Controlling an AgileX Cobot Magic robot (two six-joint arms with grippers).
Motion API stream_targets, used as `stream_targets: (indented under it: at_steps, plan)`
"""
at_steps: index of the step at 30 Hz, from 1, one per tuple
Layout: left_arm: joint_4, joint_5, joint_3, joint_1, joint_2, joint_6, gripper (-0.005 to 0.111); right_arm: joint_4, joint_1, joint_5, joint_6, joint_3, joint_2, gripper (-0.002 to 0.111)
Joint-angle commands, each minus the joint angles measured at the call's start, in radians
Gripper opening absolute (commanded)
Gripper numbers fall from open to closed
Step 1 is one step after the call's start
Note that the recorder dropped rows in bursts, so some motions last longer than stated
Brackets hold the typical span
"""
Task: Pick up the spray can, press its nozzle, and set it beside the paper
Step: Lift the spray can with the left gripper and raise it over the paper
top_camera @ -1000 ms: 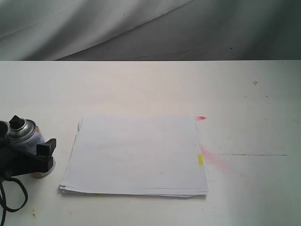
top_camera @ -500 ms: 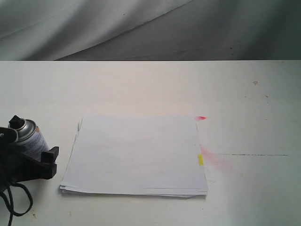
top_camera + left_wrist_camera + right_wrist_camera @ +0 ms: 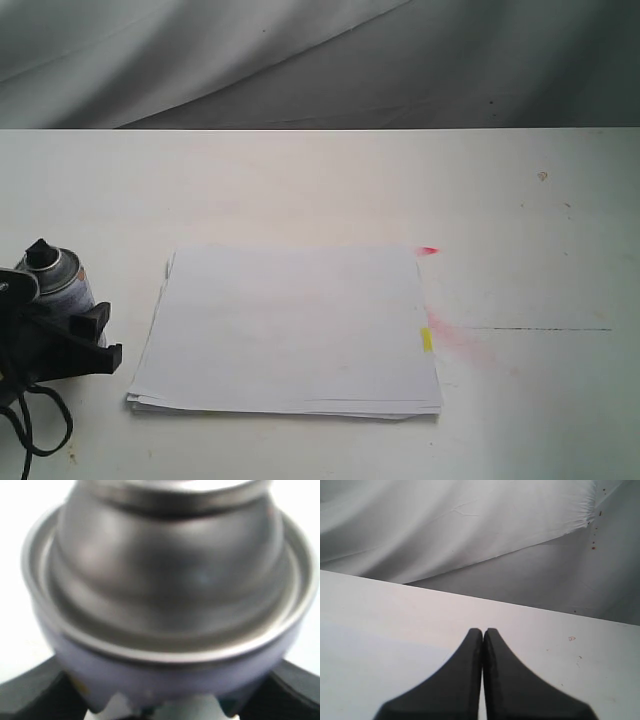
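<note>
The spray can [image 3: 62, 285] is at the far left of the table, left of the paper [image 3: 290, 325]. Its black nozzle [image 3: 40, 253] tops the silver dome. My left gripper [image 3: 65, 330] is shut on the can's body, with a black finger on each side. In the left wrist view the can's silver dome [image 3: 170, 575] fills the picture, and the left gripper [image 3: 160, 700] shows only as dark fingers [image 3: 30, 697] in the lower corners. The nozzle is cut off there. My right gripper [image 3: 483, 630] is shut on nothing above bare table; the exterior view does not show it.
The paper carries a small yellow tab [image 3: 426, 340] at its right edge. A red smear [image 3: 455, 335] and a red spot [image 3: 428, 250] mark the white table [image 3: 520, 230] beside it. A grey cloth [image 3: 300, 60] hangs behind. A black cable [image 3: 30, 425] loops under the left gripper.
The left gripper has risen slightly with the can in it, and the can's base is now hidden behind the fingers. The paper has not moved.
</note>
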Motion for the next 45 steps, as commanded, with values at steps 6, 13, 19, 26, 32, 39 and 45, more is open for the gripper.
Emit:
stream_targets:
  at_steps: [6,13,19,26,32,39,45]
  plan:
    - [0.028,-0.016,-0.007,0.0,-0.002,-0.028,0.0,-0.009,0.004,-0.001,-0.008,0.002,-0.005,0.0]
    - [0.134,0.056,-0.007,0.0,-0.108,-0.146,0.0,-0.009,0.004,-0.001,-0.008,0.002,-0.005,0.0]
    - [0.14,0.368,-0.039,0.0,-0.378,-0.163,0.0,-0.009,0.004,-0.001,-0.008,0.002,-0.005,0.0]
    - [0.142,1.006,-0.29,-0.004,-0.706,-0.144,0.0,-0.009,0.004,-0.001,-0.008,0.002,-0.005,0.0]
    - [0.179,1.26,-0.45,-0.076,-0.82,-0.123,0.0,-0.009,0.004,-0.001,-0.008,0.002,-0.005,0.0]
    - [0.304,1.437,-0.506,-0.121,-0.768,-0.163,0.0,-0.009,0.004,-0.001,-0.008,0.002,-0.005,0.0]
    - [0.307,1.468,-0.519,-0.121,-0.683,-0.161,0.0,-0.009,0.004,-0.001,-0.008,0.002,-0.005,0.0]
